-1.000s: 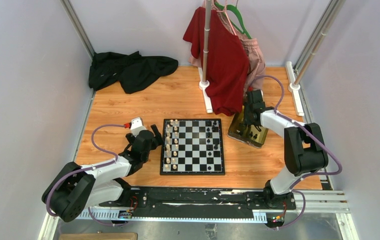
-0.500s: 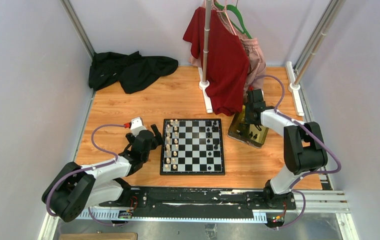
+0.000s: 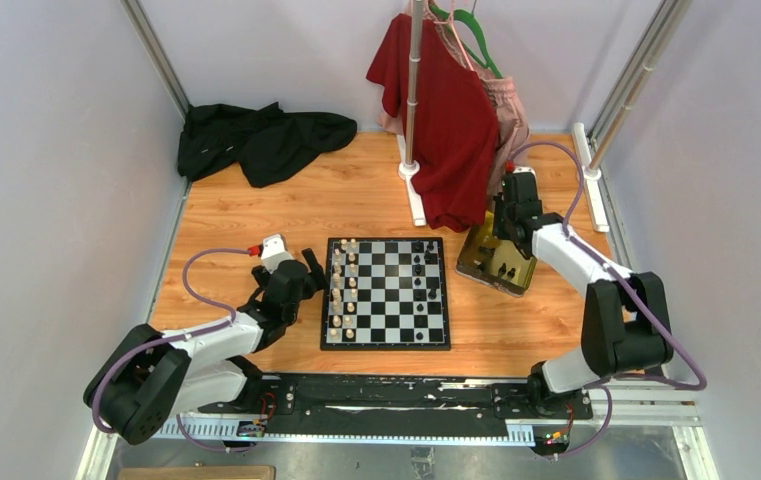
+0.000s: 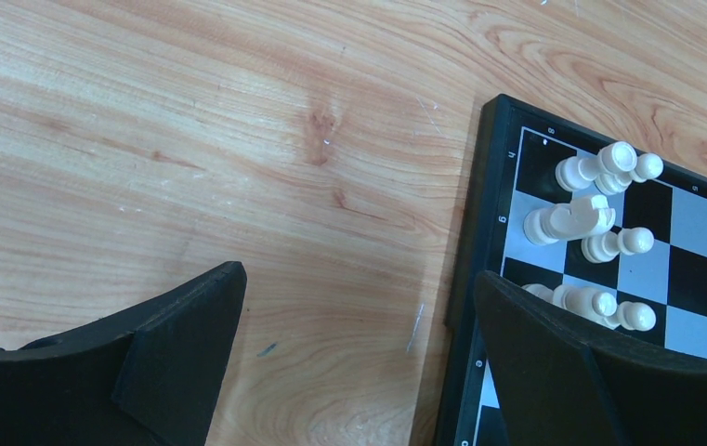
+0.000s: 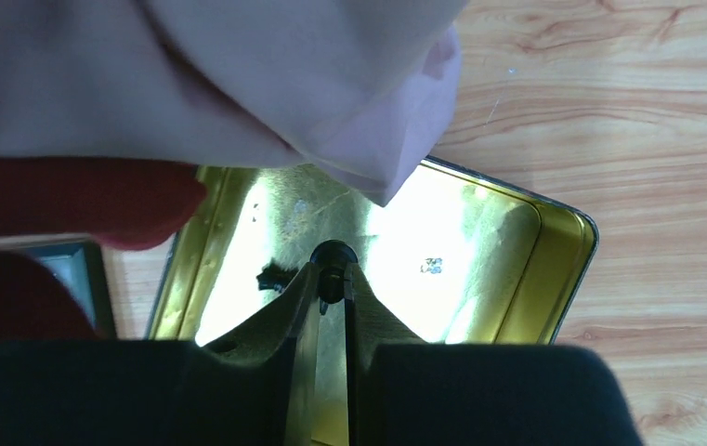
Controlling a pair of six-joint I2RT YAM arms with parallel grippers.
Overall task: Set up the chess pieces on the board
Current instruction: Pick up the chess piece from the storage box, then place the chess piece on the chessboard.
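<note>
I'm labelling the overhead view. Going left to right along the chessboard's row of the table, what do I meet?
Left gripper → board → gold tray.

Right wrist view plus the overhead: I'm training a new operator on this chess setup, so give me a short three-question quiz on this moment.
1. True or false: the left pincer is shut on a white piece.
2. What does the right pincer grip over the gold tray? A) a white pawn B) a small black piece C) a coin
3. In the overhead view, the white pieces stand along the board's ___ side.
Key: 1 false, its jaws stand open beside the board; 2 B; 3 left.
</note>
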